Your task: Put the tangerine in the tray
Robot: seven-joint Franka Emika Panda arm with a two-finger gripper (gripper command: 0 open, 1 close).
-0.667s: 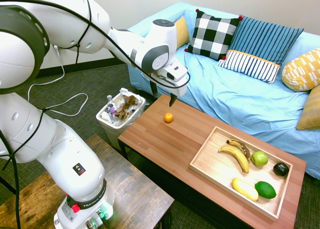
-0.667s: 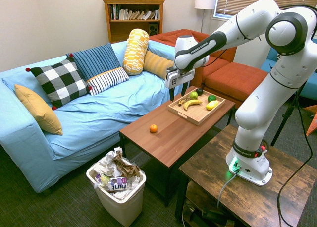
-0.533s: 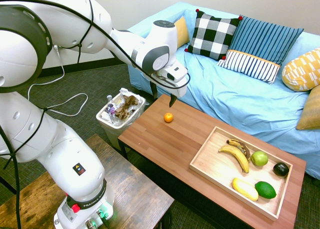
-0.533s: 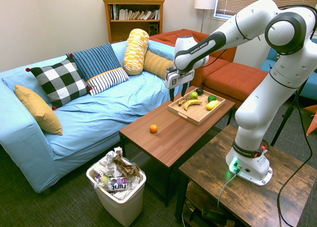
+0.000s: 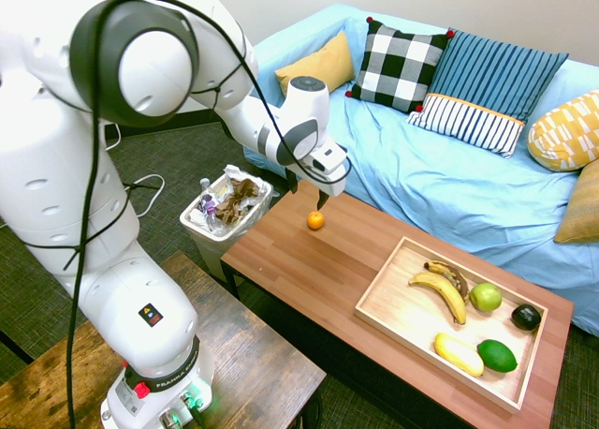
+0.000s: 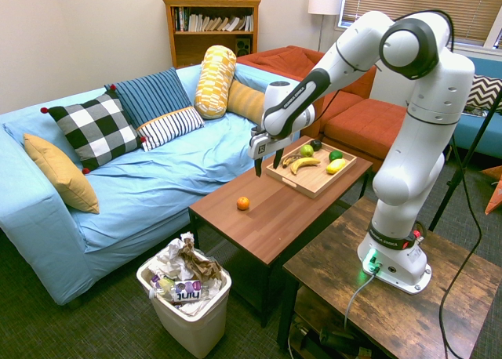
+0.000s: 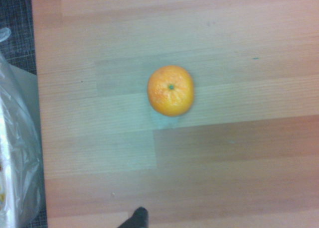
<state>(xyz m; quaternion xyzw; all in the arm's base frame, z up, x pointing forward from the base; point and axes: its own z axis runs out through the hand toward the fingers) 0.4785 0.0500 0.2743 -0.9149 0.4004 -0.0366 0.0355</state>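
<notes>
The small orange tangerine sits alone on the reddish-brown table, near the end by the waste bin. In the wrist view the tangerine lies close to the middle on bare wood. My gripper hangs open a short way above it, pointing down, with nothing between its fingers. The pale wooden tray rests at the table's other end and holds several fruits.
In the tray lie bananas, a green apple, a lemon, a lime and a dark avocado. A white waste bin full of rubbish stands by the table's end. A blue sofa runs behind the table.
The arm has swung round and carried the open gripper lower and closer to the tangerine. The tangerine and the tray have not moved.
</notes>
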